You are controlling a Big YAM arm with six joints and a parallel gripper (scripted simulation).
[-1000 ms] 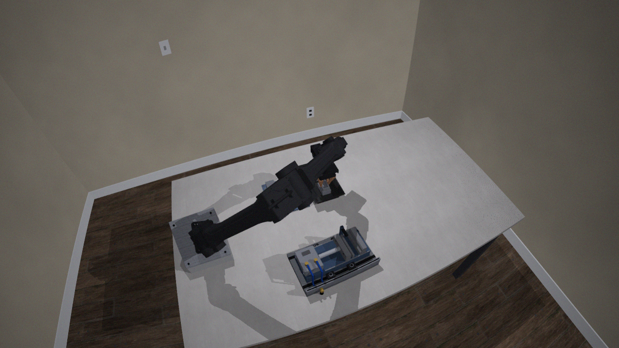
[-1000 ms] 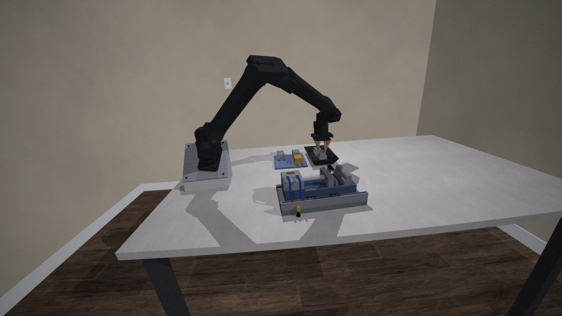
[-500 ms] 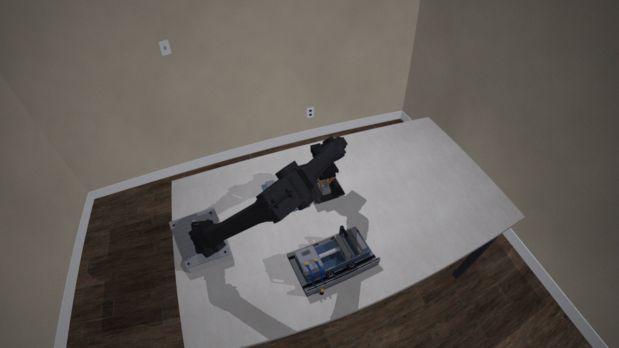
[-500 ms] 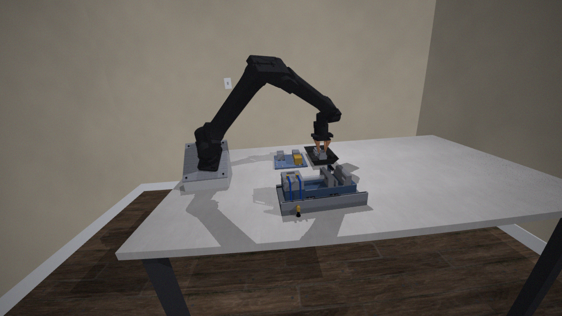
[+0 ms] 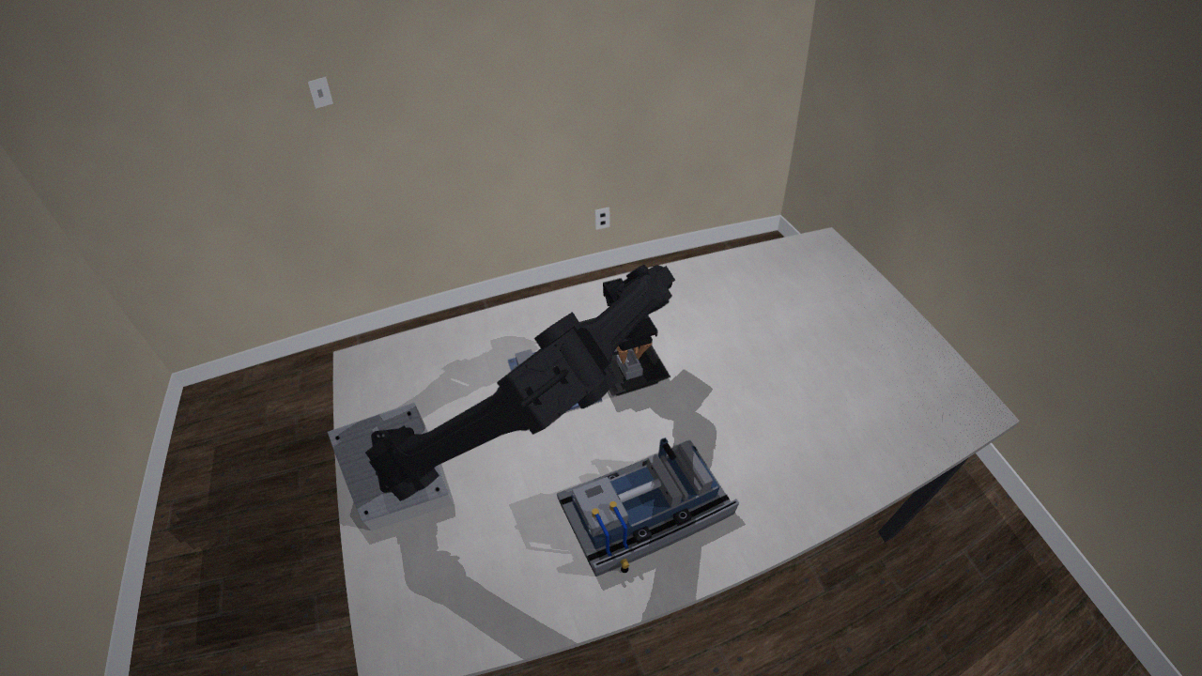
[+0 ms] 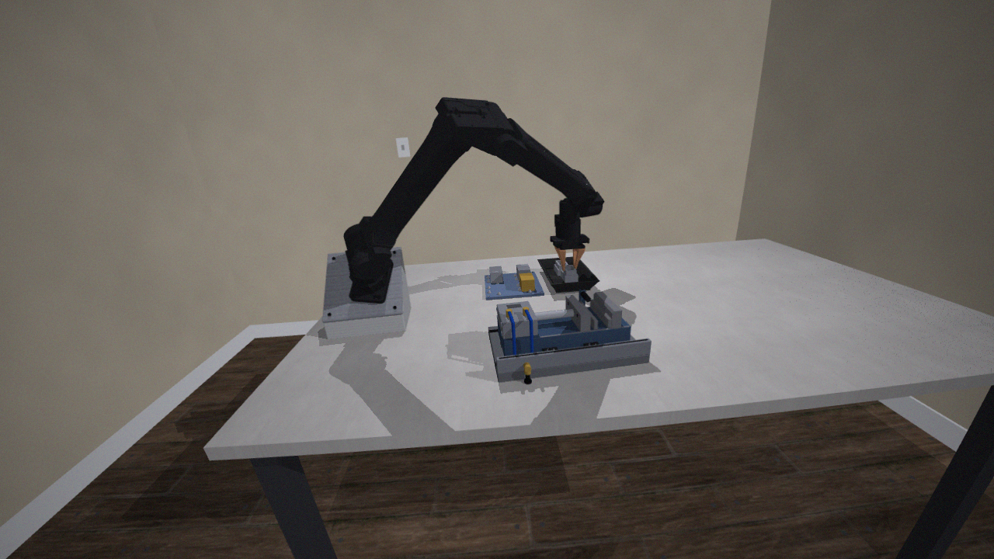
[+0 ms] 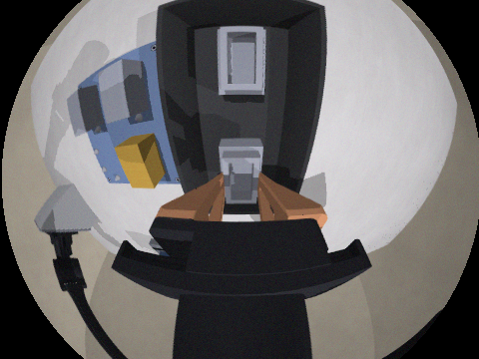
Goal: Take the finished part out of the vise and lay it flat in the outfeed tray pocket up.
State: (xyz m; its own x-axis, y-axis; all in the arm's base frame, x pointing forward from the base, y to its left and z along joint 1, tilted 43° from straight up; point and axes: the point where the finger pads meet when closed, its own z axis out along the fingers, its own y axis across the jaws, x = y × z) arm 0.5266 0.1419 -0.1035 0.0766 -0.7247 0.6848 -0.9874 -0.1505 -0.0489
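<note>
In the wrist view, nearest the lens, the gripper (image 7: 241,195) was clenched on the finished part (image 7: 241,170), a small grey block with its pocket facing up, pinched between the two orange fingers. The part hung low over the near end of the black outfeed tray (image 7: 180,107); whether it touched the tray floor could not be told. Farther along the tray, toward twelve o'clock, a second grey pocketed part (image 7: 241,62) lay flat on the floor. At about ten o'clock from the gripper, just beside the tray, sat a blue plate (image 7: 155,147) carrying a yellow block (image 7: 140,162) and two grey blocks (image 7: 127,96).

From the exterior view, the vise (image 6: 566,326) stood nearest the camera on the white table (image 6: 764,312), its jaws standing apart with nothing visible between them, and two blue hoses (image 6: 519,331) ran down its left end. Beyond it, toward twelve o'clock, was the tray with the gripper above it. The arm's grey base plate (image 6: 333,306) lay at about nine o'clock from the vise, well apart from it.
</note>
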